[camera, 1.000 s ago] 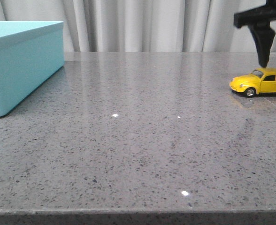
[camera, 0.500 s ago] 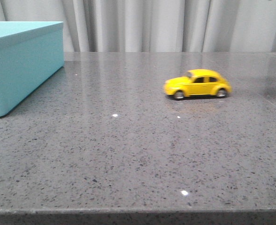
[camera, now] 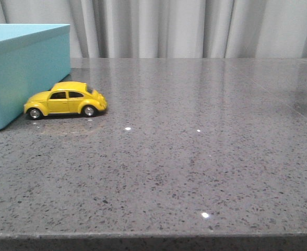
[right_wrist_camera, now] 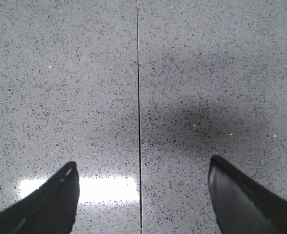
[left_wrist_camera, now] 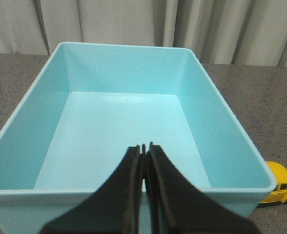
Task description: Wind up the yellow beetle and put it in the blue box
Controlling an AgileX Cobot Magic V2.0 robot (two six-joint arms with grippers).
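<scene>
The yellow beetle (camera: 65,99) stands on its wheels on the grey table, close against the right side of the blue box (camera: 23,68). A part of the beetle (left_wrist_camera: 281,183) also shows in the left wrist view, beside the box's corner. My left gripper (left_wrist_camera: 144,146) is shut and empty, above the near rim of the blue box (left_wrist_camera: 75,190), whose inside is empty. My right gripper (right_wrist_camera: 142,168) is open and empty over bare table. Neither gripper shows in the front view.
The speckled grey table (camera: 195,157) has a thin dark seam (right_wrist_camera: 138,97) that runs under my right gripper. Grey curtains (camera: 195,26) hang behind the table. The table's front edge (camera: 153,238) is near the camera.
The beetle has rolled left across the table from the far right to the blue box. My right gripper, above the beetle earlier, has left the front view.
</scene>
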